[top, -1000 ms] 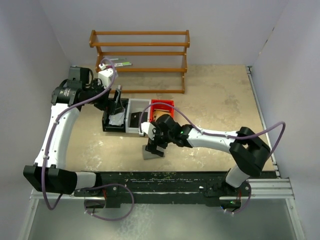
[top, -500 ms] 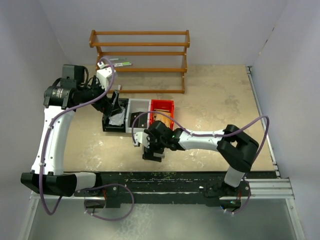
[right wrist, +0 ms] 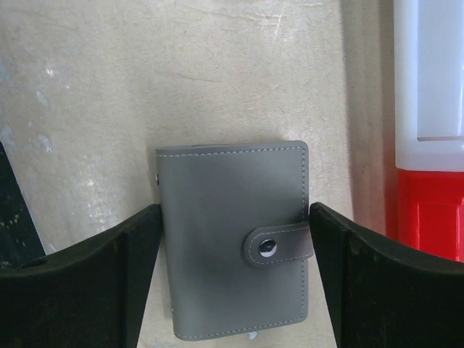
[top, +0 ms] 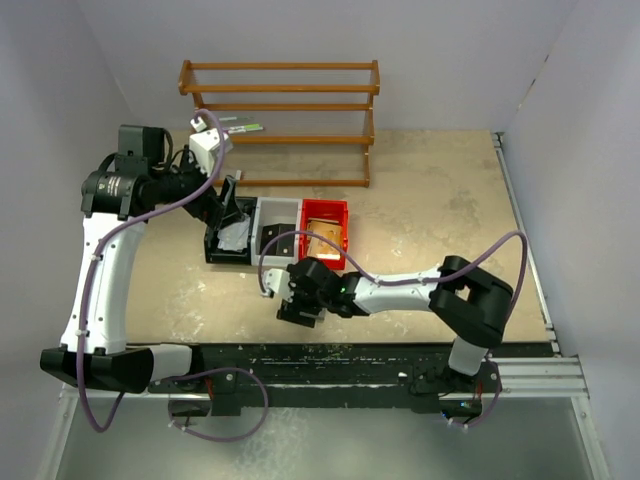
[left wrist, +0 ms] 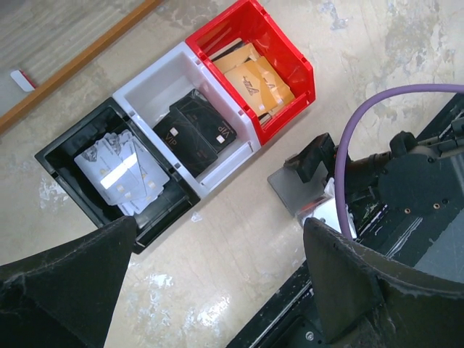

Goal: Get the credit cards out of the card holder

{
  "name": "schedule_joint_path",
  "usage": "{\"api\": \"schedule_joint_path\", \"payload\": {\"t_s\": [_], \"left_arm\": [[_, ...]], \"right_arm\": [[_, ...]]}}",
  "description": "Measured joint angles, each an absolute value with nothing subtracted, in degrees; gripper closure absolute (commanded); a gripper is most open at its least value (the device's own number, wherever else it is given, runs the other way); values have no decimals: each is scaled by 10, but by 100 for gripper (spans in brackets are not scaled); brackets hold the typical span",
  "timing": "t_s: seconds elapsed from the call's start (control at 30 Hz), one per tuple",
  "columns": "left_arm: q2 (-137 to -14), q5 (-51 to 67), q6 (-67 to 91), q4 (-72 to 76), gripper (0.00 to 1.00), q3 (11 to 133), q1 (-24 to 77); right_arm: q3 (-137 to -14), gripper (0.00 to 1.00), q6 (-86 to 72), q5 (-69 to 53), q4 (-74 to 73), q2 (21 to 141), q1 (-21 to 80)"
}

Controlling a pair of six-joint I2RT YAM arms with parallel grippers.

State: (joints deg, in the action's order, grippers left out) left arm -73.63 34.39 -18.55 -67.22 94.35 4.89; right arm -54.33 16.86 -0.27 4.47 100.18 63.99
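The right tool (right wrist: 233, 217) straddles the card holder (right wrist: 225, 181), one finger against each side edge. Whether they are pressing or only lying alongside, I cannot tell. The holder lies flat and closed on the surface (right wrist: 217, 65), just beside the white bin (right wrist: 435, 72) and the red bin (right wrist: 435, 217), with its strap (right wrist: 279, 245) snapped down near the right-hand finger.

To do this step well, I'd close slowly and evenly so the holder doesn't skid or twist. I'd set the fingers low on its edges, since it looks thin and could pop out. I'd also stay off the strap, because the snap must be free to open.

The left tool (left wrist: 217, 232) hangs over the bins, fingers wide apart and empty. It looks best placed to undo the strap once the holder is pinned.
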Motion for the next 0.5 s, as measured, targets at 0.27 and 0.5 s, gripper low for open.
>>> {"api": "schedule_joint_path", "payload": {"t_s": [0.27, 0.5], "left_arm": [[-731, 360, -176, -669, 1, 945, 49], [-709, 378, -138, -643, 1, 883, 49]], "right_arm": [[-478, 26, 109, 41, 119, 957, 650], [-423, 20, 49, 63, 242, 837, 650]]}}
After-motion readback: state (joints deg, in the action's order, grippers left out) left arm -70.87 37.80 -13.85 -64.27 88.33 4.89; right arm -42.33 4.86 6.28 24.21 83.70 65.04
